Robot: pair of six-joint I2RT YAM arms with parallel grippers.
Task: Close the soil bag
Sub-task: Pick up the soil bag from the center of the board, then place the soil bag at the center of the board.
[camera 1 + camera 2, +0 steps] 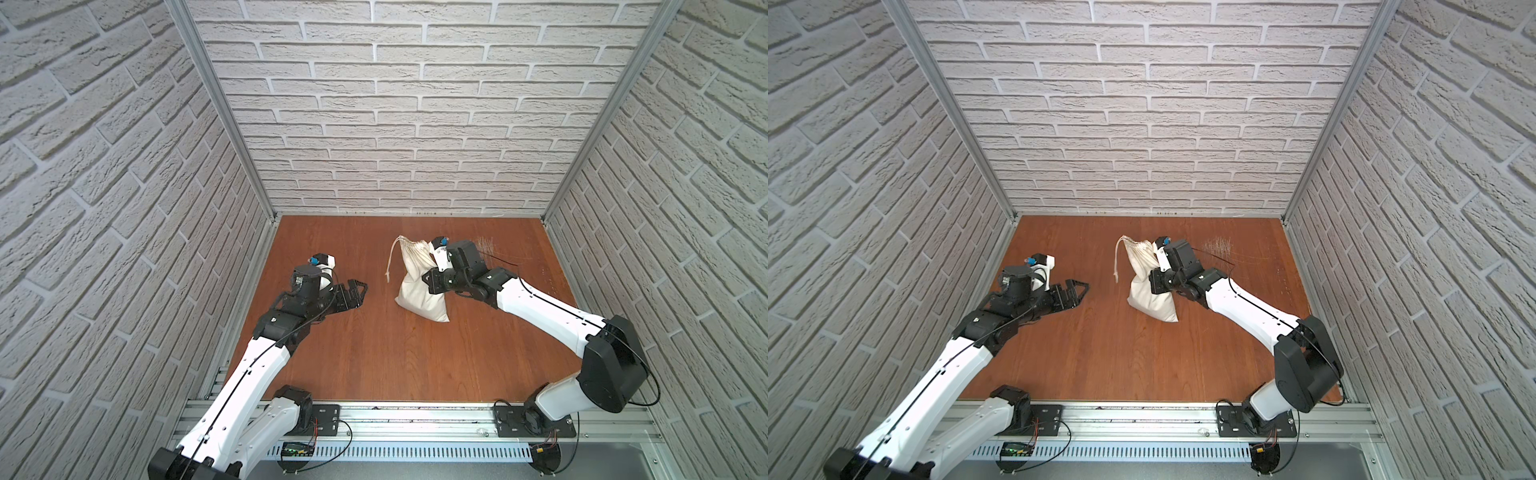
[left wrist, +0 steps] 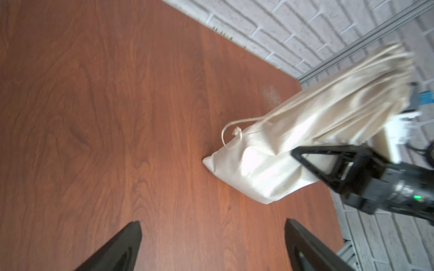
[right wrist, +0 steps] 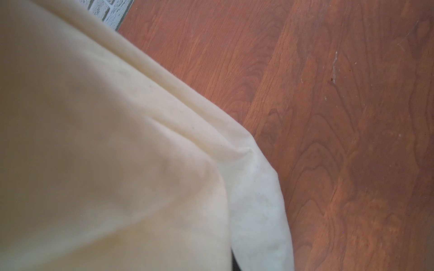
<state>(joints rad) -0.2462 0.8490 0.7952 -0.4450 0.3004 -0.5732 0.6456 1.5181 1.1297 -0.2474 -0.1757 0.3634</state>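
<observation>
The soil bag (image 1: 415, 293), a cream cloth drawstring sack, stands on the reddish wooden tabletop (image 1: 374, 357), right of centre and toward the far side, as both top views show. Its full bottom rests on the wood with one corner pointing to the near right, and the body leans up toward the far side. The neck (image 1: 412, 246) is at the top, gathered into tight pleats. The thin white cord (image 1: 390, 262) hangs loose from it down the bag's left side, its knotted end dangling beside the cloth.

The right tool (image 1: 428, 278) comes in from the right and is closed on a pinch of cloth at the bag's right flank, about halfway up. In the left wrist view, creases in the fabric run to its black tip. The right wrist view is mostly cream cloth close to the lens, with bare wood beyond.

The left tool (image 2: 212, 224) sits at the left of the tabletop, well apart from the bag, spread wide and holding nothing. Its two black fingers (image 2: 122, 248) frame bare wood in its own wrist view, where the bag's upper part is blurred.

Pale scuff marks (image 1: 484, 246) show on the wood just beyond the right arm's wrist, and white brick-patterned walls (image 1: 374, 124) enclose three sides
</observation>
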